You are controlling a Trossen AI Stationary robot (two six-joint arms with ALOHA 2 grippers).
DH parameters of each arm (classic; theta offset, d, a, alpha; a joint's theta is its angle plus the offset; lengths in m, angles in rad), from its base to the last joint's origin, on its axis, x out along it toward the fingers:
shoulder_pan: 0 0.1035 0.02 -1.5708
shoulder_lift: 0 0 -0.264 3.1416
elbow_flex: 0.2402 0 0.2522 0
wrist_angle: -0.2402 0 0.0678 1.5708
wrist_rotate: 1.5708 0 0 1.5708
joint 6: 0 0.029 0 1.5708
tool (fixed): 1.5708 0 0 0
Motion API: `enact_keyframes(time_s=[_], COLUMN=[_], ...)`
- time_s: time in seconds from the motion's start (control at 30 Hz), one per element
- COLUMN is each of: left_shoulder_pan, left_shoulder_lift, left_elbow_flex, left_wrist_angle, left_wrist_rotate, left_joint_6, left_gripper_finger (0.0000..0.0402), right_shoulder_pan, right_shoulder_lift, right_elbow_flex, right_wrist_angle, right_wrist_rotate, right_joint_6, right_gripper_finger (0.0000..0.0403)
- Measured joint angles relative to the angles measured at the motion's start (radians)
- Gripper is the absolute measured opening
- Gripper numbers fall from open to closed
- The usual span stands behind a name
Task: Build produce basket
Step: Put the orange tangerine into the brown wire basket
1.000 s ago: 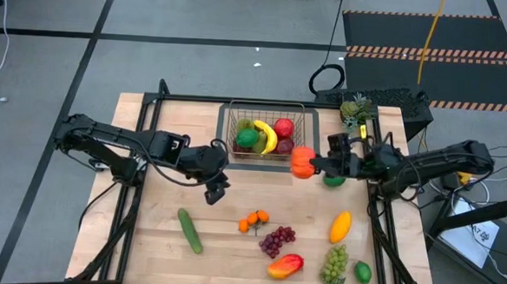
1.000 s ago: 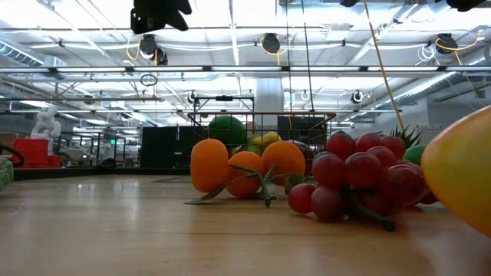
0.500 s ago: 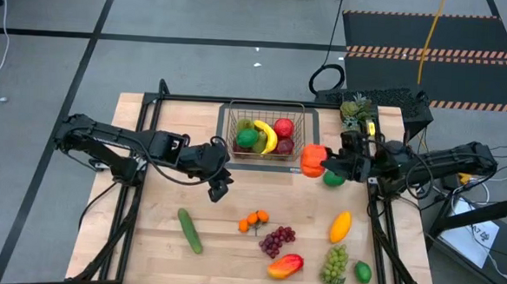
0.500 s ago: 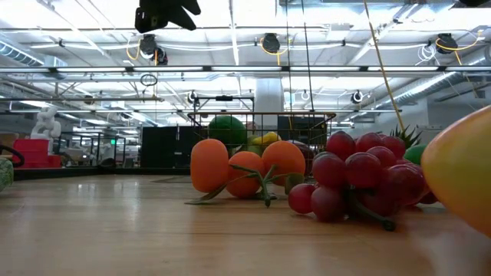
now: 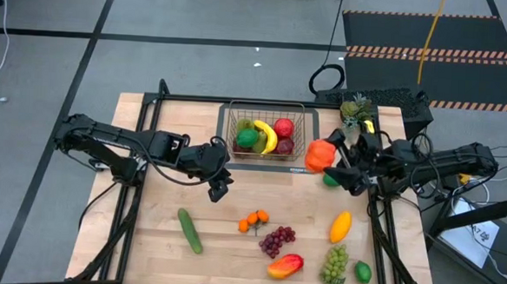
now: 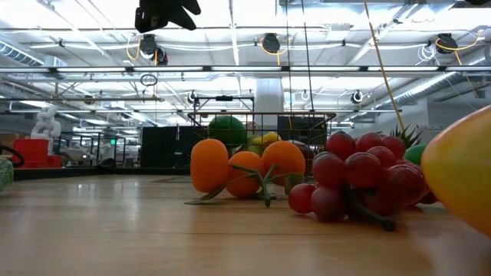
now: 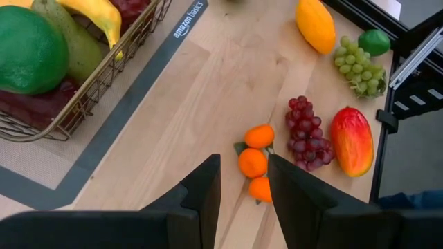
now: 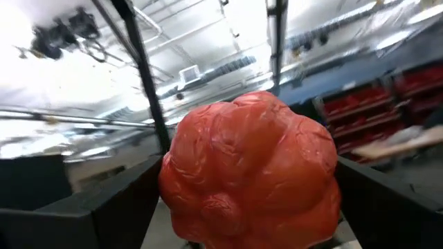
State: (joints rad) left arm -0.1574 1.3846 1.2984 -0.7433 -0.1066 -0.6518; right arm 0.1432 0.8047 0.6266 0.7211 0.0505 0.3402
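Grey floor surrounds the wooden counter (image 5: pixel 153 241) seen from above, where the basket (image 5: pixel 266 134) sits at the far middle holding a banana (image 5: pixel 266 136), a lime and red fruit; the right gripper (image 5: pixel 332 161) grips a lumpy orange-red fruit (image 5: pixel 320 153) just right of the basket, while cucumber (image 5: pixel 190 230), tangerines (image 5: pixel 254 219), purple grapes (image 5: pixel 275 241), mango (image 5: pixel 284 265) and green grapes (image 5: pixel 335 264) lie nearer the front. Low down, tangerines and purple grapes stand before the basket; the left wrist view shows the left gripper (image 7: pixel 242 181) with fingers slightly apart, holding nothing, above the tangerines; the right wrist view is filled by the fruit between wide-set fingers.
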Motion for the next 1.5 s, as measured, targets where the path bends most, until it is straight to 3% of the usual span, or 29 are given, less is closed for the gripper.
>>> enact_keyframes(time_s=[0.17,0.43,0.93,1.5], left_shoulder_pan=[0.0,0.0,0.0,0.0], left_shoulder_lift=[0.0,0.0,0.0,0.004], left_elbow_flex=[0.0,0.0,0.0,0.0], left_wrist_angle=[0.0,0.0,0.0,0.0], left_wrist_rotate=[0.0,-0.017,-0.076,-0.105], left_joint_6=[0.0,0.001,-0.008,-0.008], left_gripper_finger=[0.012,0.012,0.012,0.012], right_shoulder_pan=[0.0,0.0,0.0,0.0], right_shoulder_lift=[0.0,0.0,0.0,0.0], right_elbow_flex=[0.0,0.0,0.0,0.0], right_wrist_angle=[0.013,0.019,0.046,0.046], right_wrist_rotate=[0.03,0.03,0.027,0.058], right_joint_6=[-0.095,-0.089,0.075,0.395], right_gripper_finger=[0.0391,0.0391,0.0391,0.0391])
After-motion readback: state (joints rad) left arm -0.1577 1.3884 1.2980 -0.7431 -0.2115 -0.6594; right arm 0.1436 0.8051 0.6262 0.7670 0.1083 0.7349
